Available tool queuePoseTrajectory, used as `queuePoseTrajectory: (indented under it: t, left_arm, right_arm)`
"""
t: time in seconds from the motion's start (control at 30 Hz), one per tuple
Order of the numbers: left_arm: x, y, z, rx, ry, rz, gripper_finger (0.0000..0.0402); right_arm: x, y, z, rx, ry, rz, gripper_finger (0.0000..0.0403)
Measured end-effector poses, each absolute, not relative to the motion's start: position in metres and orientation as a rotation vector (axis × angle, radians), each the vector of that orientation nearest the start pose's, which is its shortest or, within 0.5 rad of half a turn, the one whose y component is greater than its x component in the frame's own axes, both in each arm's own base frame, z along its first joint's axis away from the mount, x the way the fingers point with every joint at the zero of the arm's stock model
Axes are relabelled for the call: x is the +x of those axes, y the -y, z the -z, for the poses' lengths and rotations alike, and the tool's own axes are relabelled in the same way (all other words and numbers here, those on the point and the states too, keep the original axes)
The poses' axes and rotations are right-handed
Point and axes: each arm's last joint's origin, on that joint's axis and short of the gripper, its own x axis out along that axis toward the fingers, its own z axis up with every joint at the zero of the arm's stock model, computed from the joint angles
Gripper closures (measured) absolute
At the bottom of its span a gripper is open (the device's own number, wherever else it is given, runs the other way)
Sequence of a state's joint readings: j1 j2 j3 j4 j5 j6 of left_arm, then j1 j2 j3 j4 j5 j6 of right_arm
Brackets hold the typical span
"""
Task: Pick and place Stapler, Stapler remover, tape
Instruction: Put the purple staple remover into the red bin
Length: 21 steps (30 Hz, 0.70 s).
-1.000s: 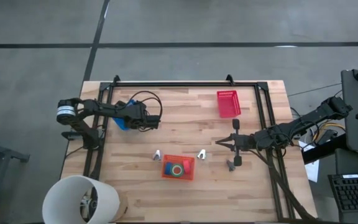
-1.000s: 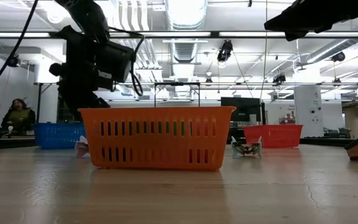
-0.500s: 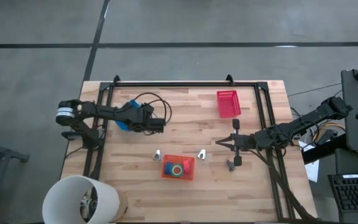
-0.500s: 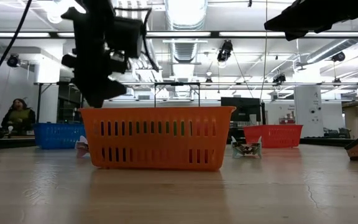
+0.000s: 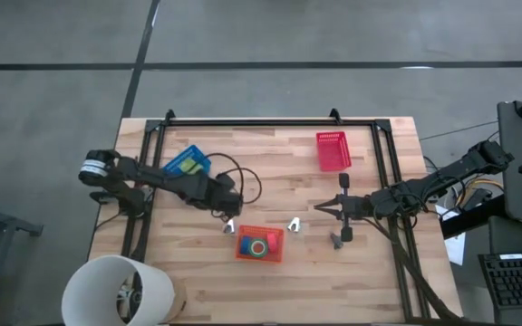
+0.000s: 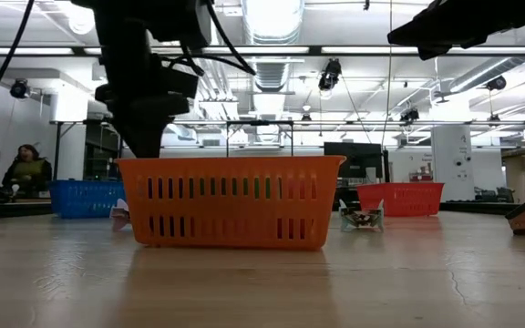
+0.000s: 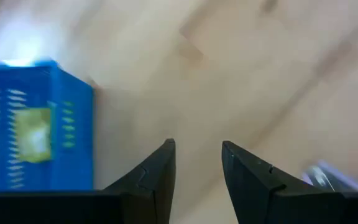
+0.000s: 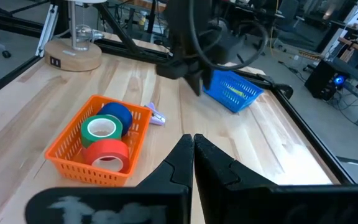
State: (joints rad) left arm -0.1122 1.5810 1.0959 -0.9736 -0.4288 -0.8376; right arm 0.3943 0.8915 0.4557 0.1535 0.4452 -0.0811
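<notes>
My left gripper (image 5: 230,208) is open and hovers over bare wood (image 7: 197,155), just above a small silver stapler remover (image 5: 229,225) (image 7: 325,177). A second remover (image 5: 294,224) lies on the table right of it. The orange basket (image 5: 259,244) holds a green tape roll (image 8: 102,129), a red one (image 8: 107,153) and a blue roll (image 8: 117,114). My right gripper (image 5: 321,206) (image 8: 192,149) is shut and waits at the table's right. One dark stapler-like item lies beside it.
A blue basket (image 5: 187,163) (image 7: 35,127) with a yellow-green item inside sits at the far left. A red basket (image 5: 333,150) stands at the far right. A black frame (image 5: 270,121) rims the table. A white bucket (image 5: 116,290) is off the near left corner.
My left gripper has left the blue basket and swung toward the table's right and near edge, moving closer to the orange basket. The blue basket, covered by the arm before, now shows more fully.
</notes>
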Motion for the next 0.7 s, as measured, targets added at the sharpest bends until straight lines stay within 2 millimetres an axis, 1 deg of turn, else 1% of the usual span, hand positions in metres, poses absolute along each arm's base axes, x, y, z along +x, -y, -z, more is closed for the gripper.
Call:
queuePoseTrajectory:
  t: [0.1,0.33,0.47,0.7]
  left_arm:
    - [0.276,0.027,-0.21,-0.345,-1.24,-0.722,0.0268]
    - [0.279,0.042,-0.201,-0.505,-1.289,-0.527,0.0268]
    - [0.277,0.048,-0.195,-0.524,-1.304,-0.485,0.0268]
    - [0.278,0.053,-0.186,-0.632,-1.299,-0.429,0.0268]
  right_arm:
    - [0.182,-0.062,-0.234,-0.195,-0.26,0.04,0.0394]
    - [0.182,-0.062,-0.234,-0.192,-0.26,0.04,0.0394]
    - [0.182,-0.062,-0.234,-0.194,-0.26,0.041,0.0394]
    - [0.182,-0.062,-0.233,-0.197,-0.262,0.04,0.0394]
